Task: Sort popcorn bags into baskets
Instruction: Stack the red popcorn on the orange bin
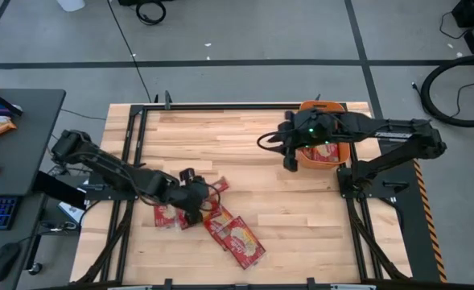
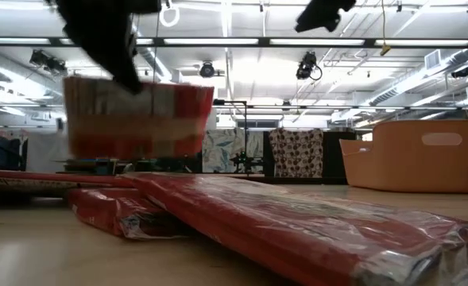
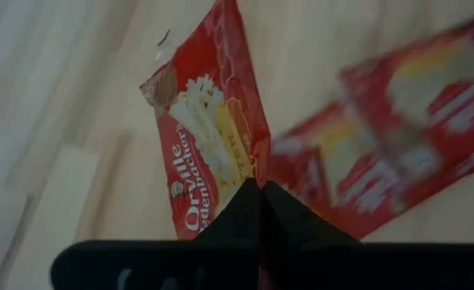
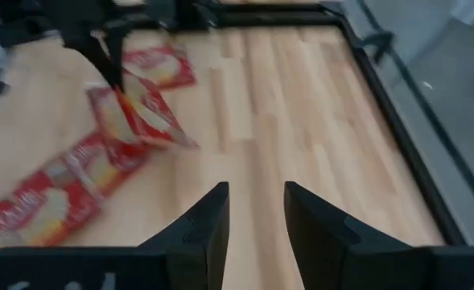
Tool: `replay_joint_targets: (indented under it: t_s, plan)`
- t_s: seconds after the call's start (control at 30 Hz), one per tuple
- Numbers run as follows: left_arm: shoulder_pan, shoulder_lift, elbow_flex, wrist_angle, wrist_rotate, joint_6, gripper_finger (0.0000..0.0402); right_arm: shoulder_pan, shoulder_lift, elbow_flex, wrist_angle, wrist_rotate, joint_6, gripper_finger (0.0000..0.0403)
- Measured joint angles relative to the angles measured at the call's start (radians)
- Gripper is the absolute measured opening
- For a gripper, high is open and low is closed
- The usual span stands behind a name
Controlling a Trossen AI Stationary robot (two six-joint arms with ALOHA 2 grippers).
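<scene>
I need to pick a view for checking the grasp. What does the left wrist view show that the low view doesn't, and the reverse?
Only the left wrist view shows the left tool shut on a popcorn bag, pinching its edge, label readable. Only the low view shows the orange basket standing on the table, and that the held bag hangs clear above the pile of bags. Both show the held bag and other bags lying below.
</scene>
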Motion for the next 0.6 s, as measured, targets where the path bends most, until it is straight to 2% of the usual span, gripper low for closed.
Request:
replay_joint_targets:
  t_s: [0.27, 0.43, 0.6]
  plan:
    - [0.070, -0.078, 0.049, 0.200, 0.003, 0.106, 0.0004, 0.000, 0.099, 0.000, 0.161, -0.223, -0.014, 0.0167]
    - [0.122, -0.100, 0.065, 0.324, 0.008, 0.131, 0.0005, 0.002, 0.129, 0.038, 0.141, -0.277, -0.013, 0.0199]
    - [0.176, -0.112, 0.067, 0.492, 0.080, 0.196, 0.0005, 0.004, 0.135, 0.107, 0.126, -0.288, -0.063, 0.0217]
